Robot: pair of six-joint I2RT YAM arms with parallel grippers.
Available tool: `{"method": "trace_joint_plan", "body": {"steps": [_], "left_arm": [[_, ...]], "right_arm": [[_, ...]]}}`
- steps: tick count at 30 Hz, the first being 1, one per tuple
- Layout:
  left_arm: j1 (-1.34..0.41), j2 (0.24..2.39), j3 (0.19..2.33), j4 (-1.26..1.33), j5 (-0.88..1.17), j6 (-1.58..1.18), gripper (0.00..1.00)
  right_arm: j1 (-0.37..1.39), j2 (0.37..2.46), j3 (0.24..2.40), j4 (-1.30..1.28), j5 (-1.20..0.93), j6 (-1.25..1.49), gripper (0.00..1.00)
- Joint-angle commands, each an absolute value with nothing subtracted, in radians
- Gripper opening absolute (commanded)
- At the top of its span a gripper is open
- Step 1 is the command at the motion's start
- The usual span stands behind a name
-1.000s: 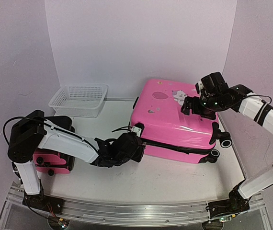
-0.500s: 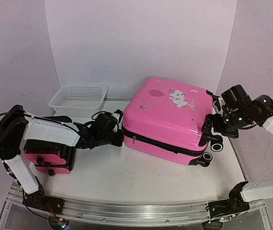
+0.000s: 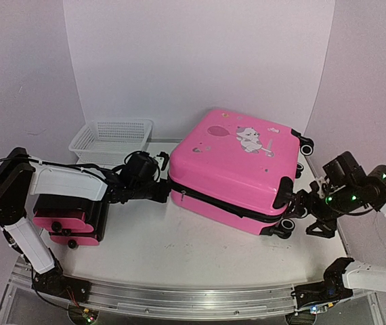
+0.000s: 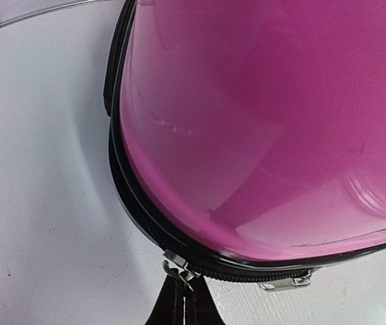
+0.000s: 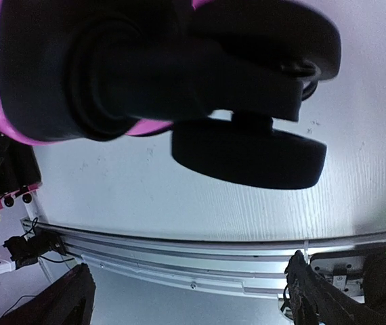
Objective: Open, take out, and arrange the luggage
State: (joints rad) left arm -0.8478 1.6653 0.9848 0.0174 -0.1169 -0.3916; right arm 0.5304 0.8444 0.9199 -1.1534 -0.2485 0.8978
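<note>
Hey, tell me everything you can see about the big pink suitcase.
The luggage is a glossy pink hard shell with cartoon stickers on top, black zipper trim and black wheels. It lies flat and angled on the table, looking closed. The left gripper meets its left corner, jaws closed on a zipper pull; the right gripper, jaws open, faces a wheel.

Fingers (image 4: pixel 166 311) pinch a silver zipper pull (image 4: pixel 178 265) at the pink luggage's (image 4: pixel 261 122) corner.

White arm links (image 3: pixel 61 181), black joints (image 3: pixel 7 191), green lights (image 3: pixel 326 200)
</note>
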Motion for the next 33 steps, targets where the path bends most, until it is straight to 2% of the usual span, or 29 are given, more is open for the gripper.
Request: {"method": "trace_joint_plan", "body": {"steps": [1,8,9,12,18,22,24,28,31,33], "left_arm": [[-0.857,1.621,0.989,0.024,-0.062,-0.430,0.00],[-0.851,1.617,0.988,-0.018,-0.086,-0.494,0.00],[-0.847,1.617,0.996,-0.041,-0.095,-0.495,0.00],[-0.829,1.623,1.032,-0.115,-0.118,-0.492,0.00],[-0.786,1.621,1.039,-0.150,-0.099,-0.468,0.00],[-0.779,1.643,1.107,-0.171,-0.059,-0.392,0.00],[-0.780,1.655,1.128,-0.173,0.007,-0.383,0.00],[-0.826,1.657,1.127,-0.146,0.058,-0.401,0.00],[-0.851,1.664,1.123,-0.140,0.055,-0.450,0.00],[-0.870,1.664,1.122,-0.134,0.051,-0.470,0.00]], "right_arm": [[0.538,0.872,0.925,-1.068,-0.172,0.958,0.97],[0.535,0.895,0.884,-0.978,0.350,1.076,0.87],[0.532,0.885,0.879,-0.979,0.422,1.079,0.83],[0.488,0.884,0.894,-0.975,0.531,1.030,0.75],[0.254,1.075,1.004,-0.901,0.377,0.762,0.71],[0.231,1.197,1.111,-0.923,0.485,0.561,0.71],[0.236,1.239,1.190,-1.010,0.448,0.469,0.71],[0.331,1.203,1.276,-1.105,0.275,0.392,0.83],[0.366,1.194,1.390,-1.230,0.227,0.453,0.90],[0.366,1.182,1.415,-1.258,0.043,0.512,0.95]]}}
